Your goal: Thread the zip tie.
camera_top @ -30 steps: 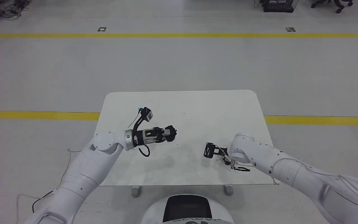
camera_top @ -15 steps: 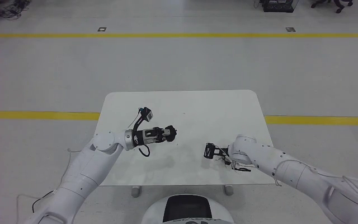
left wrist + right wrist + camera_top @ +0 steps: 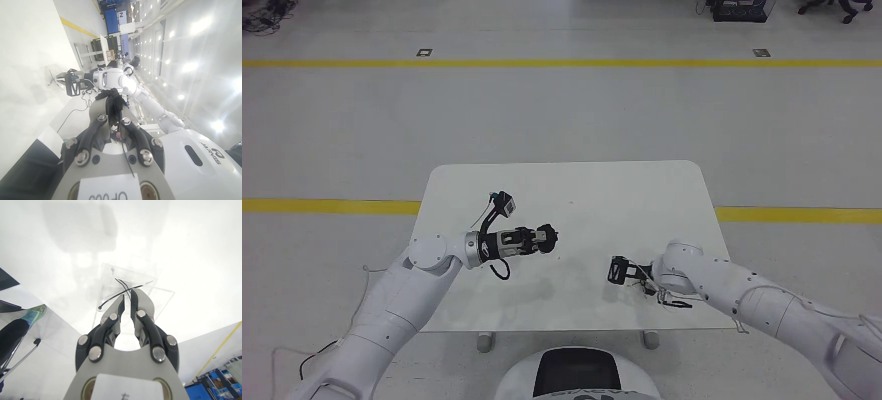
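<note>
My left gripper hangs above the middle of the white table, shut on a thin black zip tie. The tie runs back between the fingers over the wrist. My right gripper is near the table's front edge, pointing down at the table. In the right wrist view its fingers stand a narrow gap apart with nothing between them, the right gripper just over a clear tray. A loose zip tie lies in the tray, crossing under the fingertips, with another tie beside it.
The clear tray sits on the table beyond the right gripper as the left wrist sees it. The table's front edge is close behind the right arm. The back half of the table top is bare.
The right arm has shifted very slightly toward the table's front edge. The left arm and its zip tie have stayed still.
</note>
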Robot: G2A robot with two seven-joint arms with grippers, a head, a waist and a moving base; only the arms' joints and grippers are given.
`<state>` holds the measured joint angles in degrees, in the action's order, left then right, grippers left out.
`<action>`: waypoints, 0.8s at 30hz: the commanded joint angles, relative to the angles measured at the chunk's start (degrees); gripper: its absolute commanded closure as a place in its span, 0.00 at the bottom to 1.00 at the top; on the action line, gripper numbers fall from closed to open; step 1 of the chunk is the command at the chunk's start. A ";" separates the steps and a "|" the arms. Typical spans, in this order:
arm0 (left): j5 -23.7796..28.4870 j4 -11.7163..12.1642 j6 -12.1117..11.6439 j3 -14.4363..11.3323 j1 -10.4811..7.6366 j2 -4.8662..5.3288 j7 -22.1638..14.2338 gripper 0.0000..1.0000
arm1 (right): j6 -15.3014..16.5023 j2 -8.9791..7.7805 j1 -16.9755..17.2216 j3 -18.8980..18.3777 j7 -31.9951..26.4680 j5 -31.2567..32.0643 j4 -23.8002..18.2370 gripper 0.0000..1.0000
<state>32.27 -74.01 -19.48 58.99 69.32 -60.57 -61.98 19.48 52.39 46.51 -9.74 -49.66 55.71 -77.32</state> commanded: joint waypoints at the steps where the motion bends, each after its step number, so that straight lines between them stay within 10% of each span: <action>1: 0.00 0.00 0.00 0.00 0.00 0.00 0.00 1.00 | 0.00 0.08 -0.16 0.00 -0.46 -0.62 0.02 0.91; 24: 0.00 0.00 0.00 0.00 0.00 0.00 0.00 1.00 | 0.00 1.68 -0.20 0.00 -2.00 -1.75 2.54 0.89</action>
<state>32.27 -74.01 -19.48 58.99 69.32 -60.57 -61.98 19.48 54.04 46.27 -9.74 -51.62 53.91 -74.89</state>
